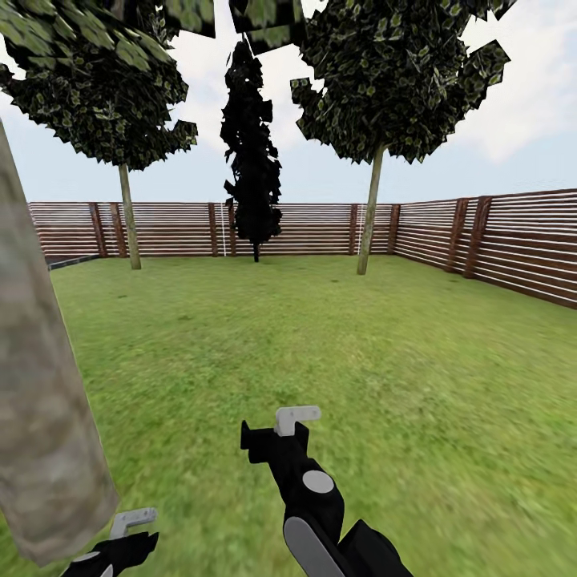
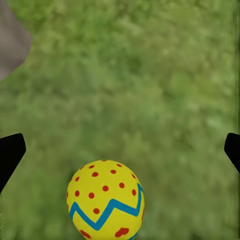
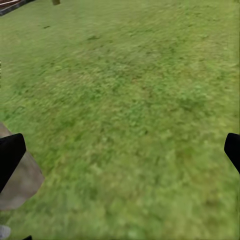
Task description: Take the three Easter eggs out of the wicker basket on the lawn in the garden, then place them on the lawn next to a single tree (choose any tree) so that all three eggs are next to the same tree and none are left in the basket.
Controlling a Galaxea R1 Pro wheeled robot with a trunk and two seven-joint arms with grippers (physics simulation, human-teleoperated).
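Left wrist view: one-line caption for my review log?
Easter egg lying on the lawn between wide-open jaws, grey tree trunk nearby.

no readable text or labels

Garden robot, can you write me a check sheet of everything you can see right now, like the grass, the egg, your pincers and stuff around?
Surface: the lawn is flat mottled green grass.
Job's things: one Easter egg lies on the grass, seen from the left wrist; a thick grey-brown tree trunk stands close at the left.
Clutter: nothing seen.
Grippers: left pincer is open, fingers wide apart, the egg between them untouched; right pincer is open over bare grass.
Cables: nothing seen.
Surroundings: a brown slatted fence, two thin-trunked trees and a narrow black tree at the far side.
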